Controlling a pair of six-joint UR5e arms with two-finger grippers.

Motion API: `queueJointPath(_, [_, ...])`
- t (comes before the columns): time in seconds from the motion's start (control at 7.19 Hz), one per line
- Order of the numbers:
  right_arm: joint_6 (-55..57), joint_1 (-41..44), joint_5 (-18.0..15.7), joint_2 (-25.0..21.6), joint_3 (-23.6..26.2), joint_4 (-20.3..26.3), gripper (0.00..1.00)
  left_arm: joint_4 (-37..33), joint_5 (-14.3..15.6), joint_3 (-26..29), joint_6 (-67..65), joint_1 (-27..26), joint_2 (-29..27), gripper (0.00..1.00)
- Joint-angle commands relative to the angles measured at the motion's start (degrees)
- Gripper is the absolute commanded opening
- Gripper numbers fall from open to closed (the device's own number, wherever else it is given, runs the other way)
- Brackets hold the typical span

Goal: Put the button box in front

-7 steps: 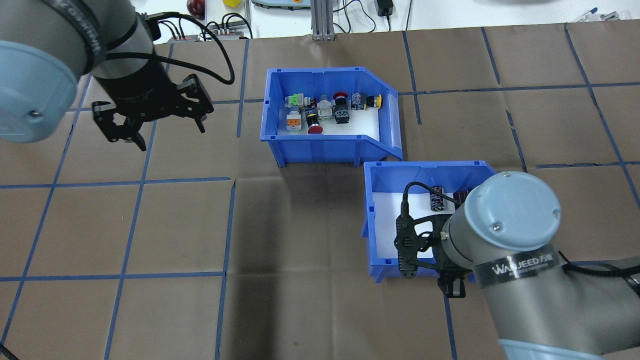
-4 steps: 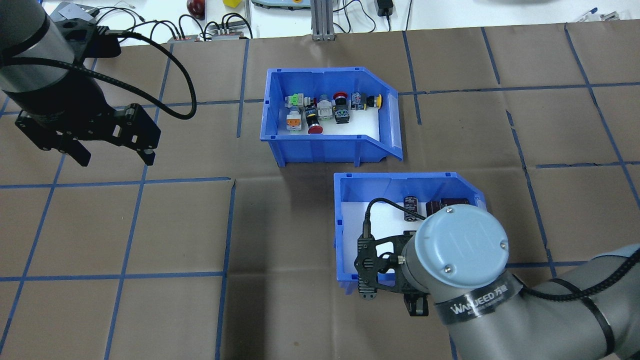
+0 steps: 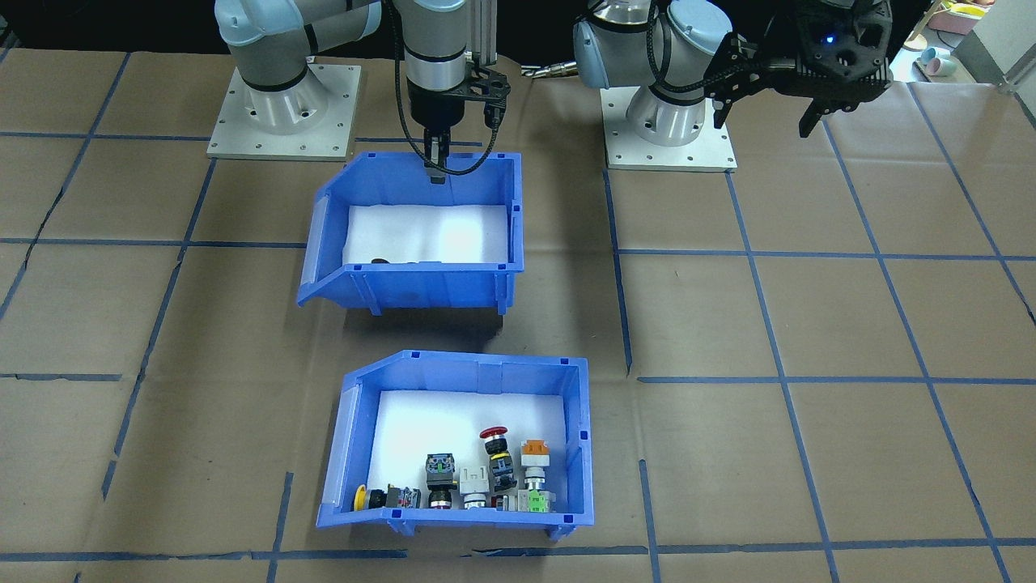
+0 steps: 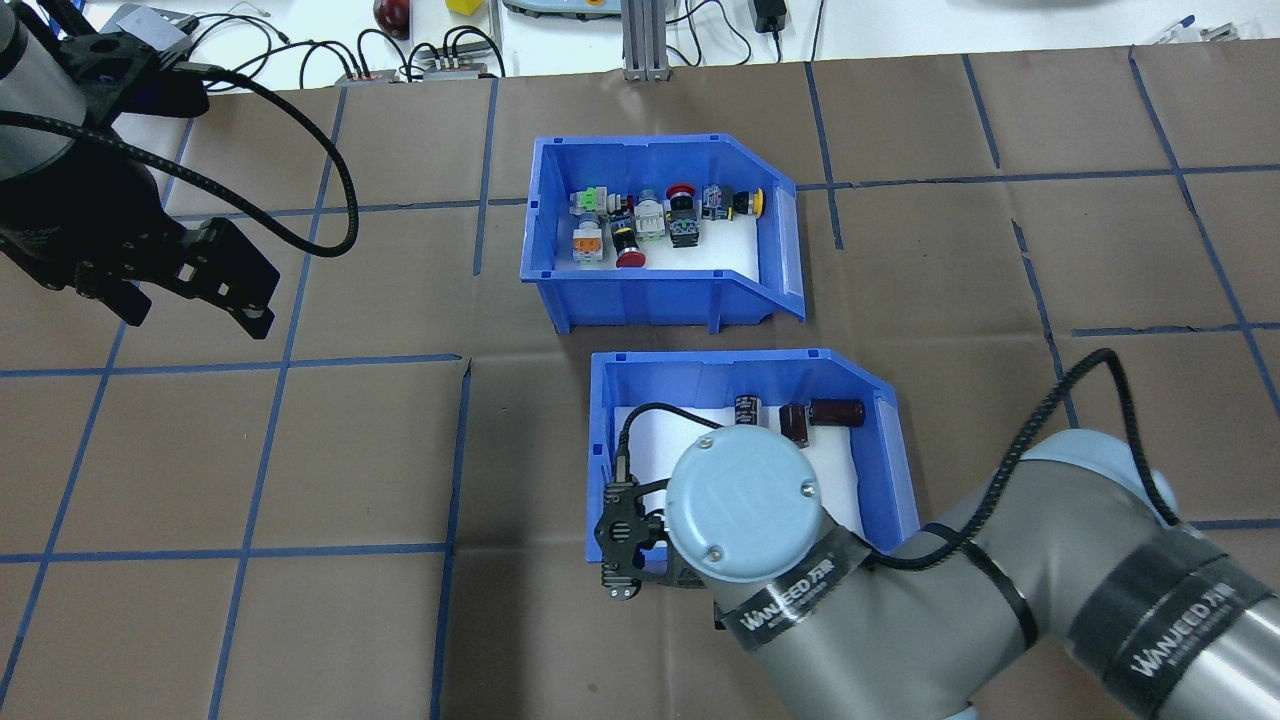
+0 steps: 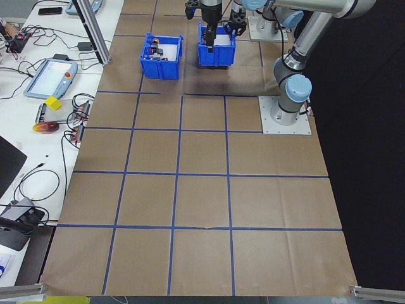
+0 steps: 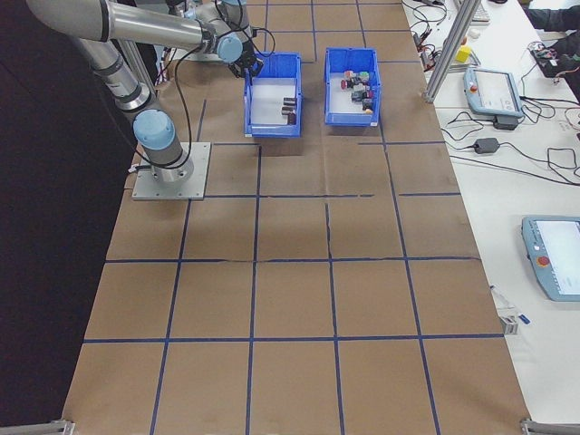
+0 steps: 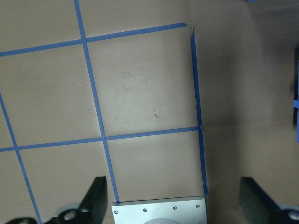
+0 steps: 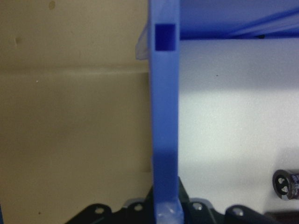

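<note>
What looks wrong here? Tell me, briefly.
The right gripper is clamped on the robot-side wall of the bin holding dark cylinders, not on the button box. That bin casts a shadow beneath itself and seems lifted off the table. Nothing looks spilled or damaged.

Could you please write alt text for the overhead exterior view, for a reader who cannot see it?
The right tool grips the near wall of a blue capacitor bin, which sits just nearer the robot than the button box on the brown, blue-taped table. The left tool hangs open at the far left, holding nothing.
</note>
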Motion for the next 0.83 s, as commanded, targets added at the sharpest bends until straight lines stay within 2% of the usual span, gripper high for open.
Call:
queueJointPath(0.0, [2.4,3.3,-1.9,5.7,-1.9,-2.0,0.12,0.6,0.1,-0.8,1.4,0.1,0.8,0.99])
queueJointPath(0.14, [2.1,3.3,-2.8,5.8,-1.9,-1.9,0.13,2.2,0.0,-1.2,1.5,0.1,0.8,0.99])
queueJointPath(0.28, [1.9,3.3,-6.2,5.9,-1.9,-1.6,0.13,2.3,-0.6,-1.4,0.8,0.0,0.0,0.99])
queueJointPath(0.42, [2.2,3.3,-6.2,6.0,-1.7,-1.6,0.21,2.5,-1.1,-1.6,0.8,0.0,-0.8,0.99])
queueJointPath(0.56, [2.3,3.2,-5.5,6.0,-1.8,-1.7,0.84,4.8,-3.3,-1.4,0.8,-0.5,-0.4,0.99])
queueJointPath(0.7, [2.3,2.9,-5.4,6.0,-1.8,-1.7,1.00,4.3,-3.2,-1.6,0.6,-1.4,0.4,0.99])
